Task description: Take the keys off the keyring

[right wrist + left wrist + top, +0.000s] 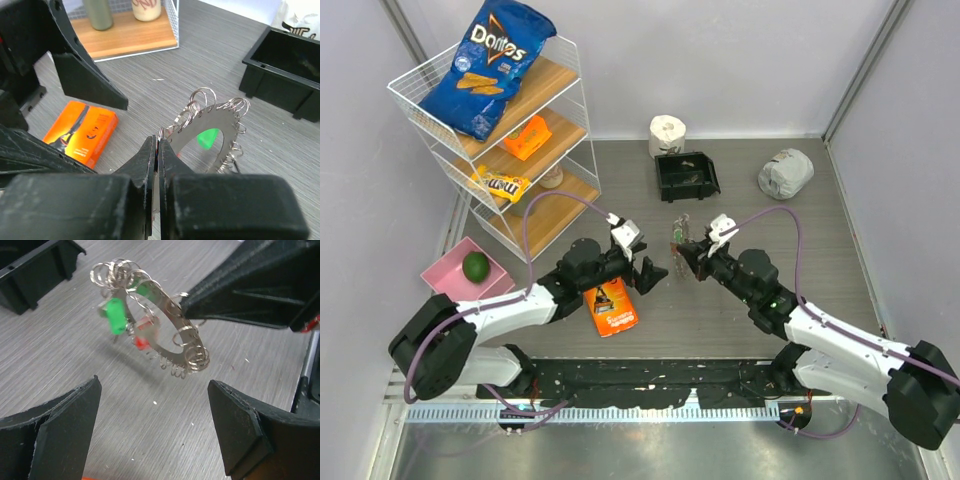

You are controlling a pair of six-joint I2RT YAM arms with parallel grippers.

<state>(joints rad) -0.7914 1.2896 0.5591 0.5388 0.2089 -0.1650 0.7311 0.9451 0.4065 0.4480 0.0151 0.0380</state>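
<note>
left tool (155, 390): jaws spread wide, empty, at frame bottom of the left wrist view. Straight ahead, upper centre: keyring (167, 347), off the tabletop (75, 355), standing on edge, its band running upper left to lower right. right tool (157, 145) is clamped shut on the ring's rim, entering from upper right. Free arm is the left one, so my guess is it does the picking. Green key (116, 315) hangs on the ring's left side, long axis near vertical; red key (142, 337) is just beside it, lower. Band is silvery and perforated, with small wire loops (197, 357) along its edge. Black bin (30, 270) sits beyond, upper left.
</note>
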